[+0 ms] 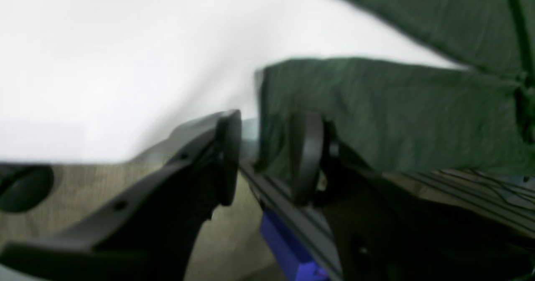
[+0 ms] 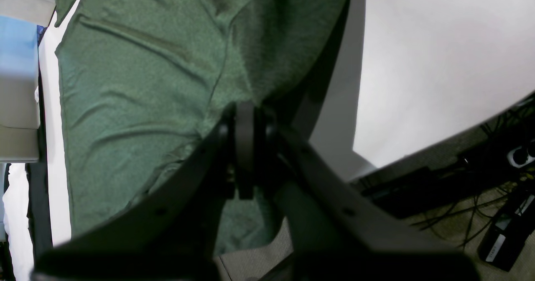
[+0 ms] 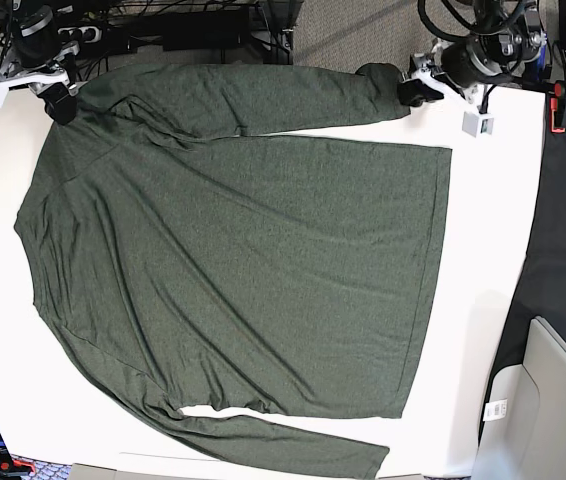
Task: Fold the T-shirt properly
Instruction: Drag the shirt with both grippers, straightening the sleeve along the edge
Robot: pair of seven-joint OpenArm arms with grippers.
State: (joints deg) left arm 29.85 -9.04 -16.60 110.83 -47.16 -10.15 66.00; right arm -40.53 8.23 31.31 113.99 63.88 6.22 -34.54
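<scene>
Lying mostly flat on the white table point(image 3: 483, 300), the T-shirt point(image 3: 233, 270) is barely folded, right gripper point(image 2: 244, 118) pinching its shoulder, left gripper point(image 1: 265, 155) parted at the cuff; body folds remaining.

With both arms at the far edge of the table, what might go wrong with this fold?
The left hand is open at the sleeve cuff, so the sleeve may get left behind. The right hand pinches only the T-shirt shoulder edge, which might slip. Both work at the table edge, so cloth may slide off.
</scene>
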